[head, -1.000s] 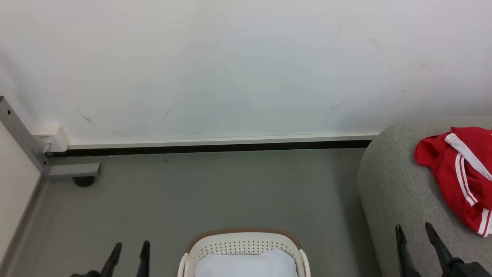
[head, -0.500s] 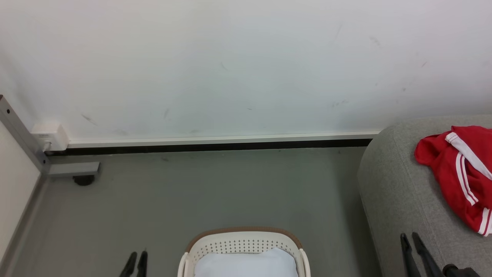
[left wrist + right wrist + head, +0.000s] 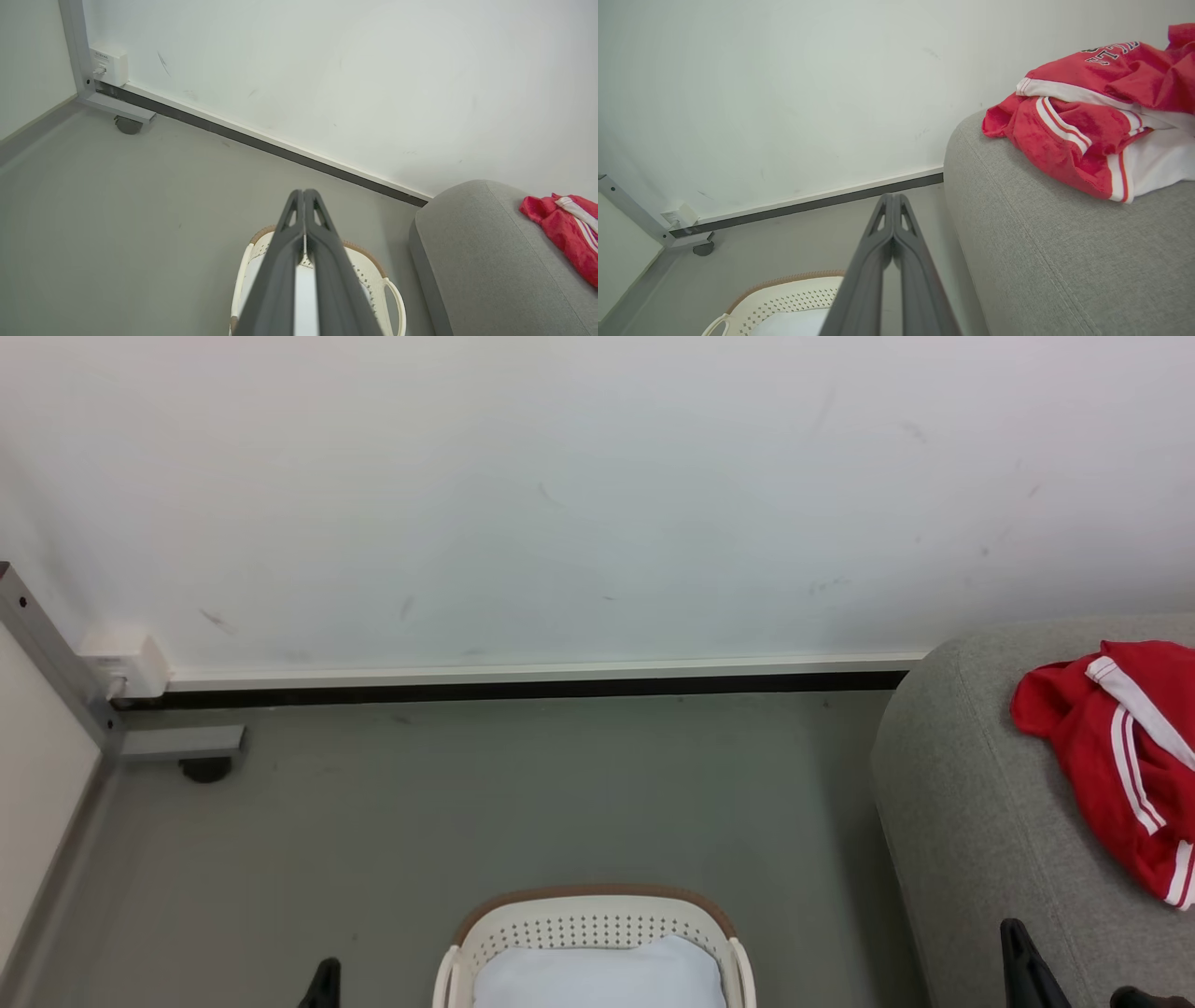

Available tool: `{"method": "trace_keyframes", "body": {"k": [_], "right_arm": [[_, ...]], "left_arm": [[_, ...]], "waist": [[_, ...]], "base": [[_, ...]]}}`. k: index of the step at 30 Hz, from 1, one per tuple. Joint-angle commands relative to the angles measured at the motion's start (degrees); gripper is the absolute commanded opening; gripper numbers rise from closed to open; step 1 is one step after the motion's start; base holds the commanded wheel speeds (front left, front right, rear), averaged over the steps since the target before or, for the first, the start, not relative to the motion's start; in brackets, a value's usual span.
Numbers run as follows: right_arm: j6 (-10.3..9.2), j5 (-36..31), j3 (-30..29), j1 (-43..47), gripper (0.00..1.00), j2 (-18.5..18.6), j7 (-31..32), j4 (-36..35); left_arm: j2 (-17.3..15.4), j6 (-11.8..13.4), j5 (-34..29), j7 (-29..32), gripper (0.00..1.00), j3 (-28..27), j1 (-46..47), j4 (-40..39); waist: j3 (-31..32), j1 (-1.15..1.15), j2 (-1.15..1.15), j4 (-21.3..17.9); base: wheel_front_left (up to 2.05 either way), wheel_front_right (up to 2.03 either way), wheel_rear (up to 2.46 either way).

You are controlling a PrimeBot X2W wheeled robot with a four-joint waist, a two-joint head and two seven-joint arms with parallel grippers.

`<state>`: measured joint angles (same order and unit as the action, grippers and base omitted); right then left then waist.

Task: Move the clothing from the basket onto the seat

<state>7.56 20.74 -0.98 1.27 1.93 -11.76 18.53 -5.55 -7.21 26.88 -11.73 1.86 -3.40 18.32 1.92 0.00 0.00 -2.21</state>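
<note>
The red clothing [image 3: 1116, 756] with white stripes lies crumpled on the light grey seat [image 3: 971, 803] at the right. In the right wrist view the clothing [image 3: 1092, 116] shows white panels and lettering. The cream basket [image 3: 593, 915] with its brown rim stands on the floor at the bottom centre and holds a pale bluish-white cloth [image 3: 597, 975]. My left gripper [image 3: 304, 192] is shut with nothing in it, above the basket [image 3: 369, 263]; its tip [image 3: 327, 978] sits left of the basket. My right gripper [image 3: 892, 197] is shut and empty, its tip [image 3: 1016, 943] at the seat's front edge.
A white wall with a dark baseboard runs across the back. At the left a grey metal frame leg on a castor [image 3: 205, 767] stands below a white wall box [image 3: 121, 663]. Grey floor lies between the basket and the wall.
Both grippers went from open to shut and sank toward the bottom edge of the head view. The clothing, basket and seat have stayed put.
</note>
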Motion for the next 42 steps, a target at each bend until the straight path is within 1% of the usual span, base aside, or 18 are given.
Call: {"method": "trace_keyframes", "body": {"k": [1, 2, 23, 42], "right_arm": [[-0.01, 3.1, -0.5, -1.7, 0.00, 0.4, 0.6, -1.2], [-0.01, 3.1, -0.5, -1.7, 0.00, 0.4, 0.6, -1.2], [-0.04, 22.3, -1.9, -3.4, 0.00, 0.6, 5.5, -2.3], [-0.06, 36.3, -2.9, -4.7, 0.00, 0.8, 9.2, -3.0]], "left_arm": [[-0.1, -0.1, 3.0, 0.6, 0.00, -0.7, 1.7, -1.1], [-0.1, -0.1, 3.0, 0.6, 0.00, -0.7, 1.7, -1.1], [0.6, -0.1, 20.5, 5.5, 0.00, -2.8, 4.0, -2.1], [1.2, -0.2, 33.2, 9.2, 0.00, -4.5, 5.7, -2.8]], "waist": [[0.0, 0.00, 0.00, 0.0], [0.0, 0.00, 0.00, 0.0], [-0.4, 0.00, 0.00, 0.4], [-0.8, 0.00, 0.00, 0.8]], "base": [[0.00, 0.00, 0.00], [0.00, 0.00, 0.00], [0.00, 0.00, 0.00], [0.00, 0.00, 0.00]]}}
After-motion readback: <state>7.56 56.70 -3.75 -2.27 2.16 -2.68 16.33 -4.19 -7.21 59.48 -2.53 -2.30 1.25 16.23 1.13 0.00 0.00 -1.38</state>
